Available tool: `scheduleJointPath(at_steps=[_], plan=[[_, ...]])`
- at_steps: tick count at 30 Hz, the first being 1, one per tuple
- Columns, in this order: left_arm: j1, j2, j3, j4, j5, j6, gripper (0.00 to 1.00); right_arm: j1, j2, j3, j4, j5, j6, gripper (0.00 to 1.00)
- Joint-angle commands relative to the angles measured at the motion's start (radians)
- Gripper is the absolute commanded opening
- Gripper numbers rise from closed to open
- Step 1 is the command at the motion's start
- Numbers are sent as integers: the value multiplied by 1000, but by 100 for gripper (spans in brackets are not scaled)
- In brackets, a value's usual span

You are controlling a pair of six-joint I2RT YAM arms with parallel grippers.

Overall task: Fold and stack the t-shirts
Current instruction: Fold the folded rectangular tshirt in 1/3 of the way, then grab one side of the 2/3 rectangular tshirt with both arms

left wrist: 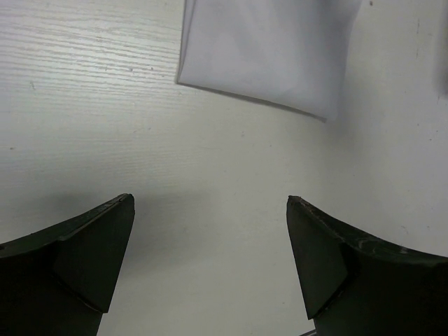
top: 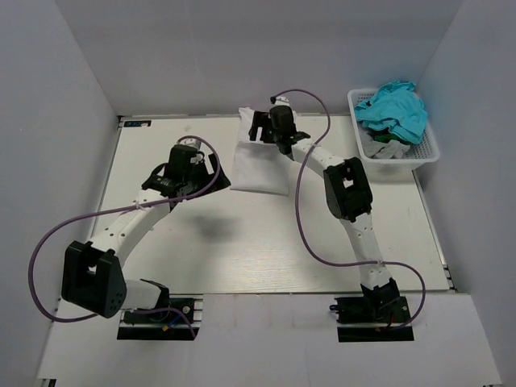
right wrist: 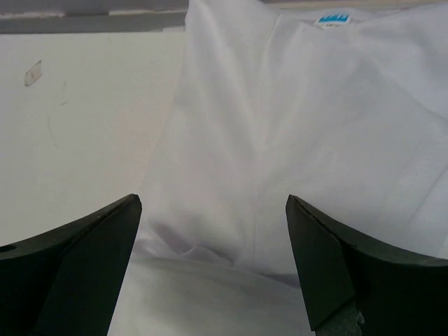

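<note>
The shirt [top: 256, 168] lies folded at the worktop's [top: 242, 250] far middle, long axis front-to-back. Nearer, the right hand [right wrist: 210, 206], spread, hovers directly over it; the left hand [left wrist: 210, 206], also spread, sits just left.

white t-shirt [right wrist: 294, 140]: soft matt cloth, lightly creased
table [left wrist: 84, 91]: matt white, faint wood grain
my left fingers [left wrist: 77, 252]: black, matt, plastic-looking
basket [top: 403, 158]: white plastic mesh

So the white t-shirt [right wrist: 280, 140] fills most of the shot, creased down the middle, with its little blue neck label [right wrist: 333, 19] up at the top edge. Bare tabletop [right wrist: 84, 126] runs along the left. The right tool [right wrist: 213, 203] has its two dark fingers [right wrist: 77, 259] spread wide at the bottom corners, gripping nothing.
</note>
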Motion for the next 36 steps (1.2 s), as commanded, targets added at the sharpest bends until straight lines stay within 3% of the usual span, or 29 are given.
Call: scheduleJointPath(at_steps=[1,5,9,10,12,13,15,17,19,23,32,36], plan=[[2,-46,-5,-43,-23,2,100,-14,17,84,77,95,-36,90],[2,-11,15,-43,-34,22,100,-14,-85,55,35,75,-96,90],[2,92,68,-32,-47,22,100,-17,-281,-137,-6,83,-78,90],[2,150,114,-64,-66,22,100,-19,-387,-266,-41,87,-22,90],[2,199,149,-77,-90,22,100,-22,-493,-359,-41,142,17,90],[2,221,159,-58,-90,22,100,-20,-557,-518,-43,149,37,90],[2,285,171,-35,-103,10,100,-20,-628,-670,-88,112,62,90],[2,336,194,-35,-78,10,100,-20,-668,-717,-174,116,77,90],[2,405,231,-26,-78,10,99,-20,-673,-755,-240,103,83,90],[-7,486,266,15,-47,28,81,-17,-664,-834,-253,14,69,90],[-17,597,286,78,-38,39,61,-17,-553,-817,-218,-112,69,88],[-27,618,265,133,-8,39,50,-19,-501,-805,-189,-152,69,75]])
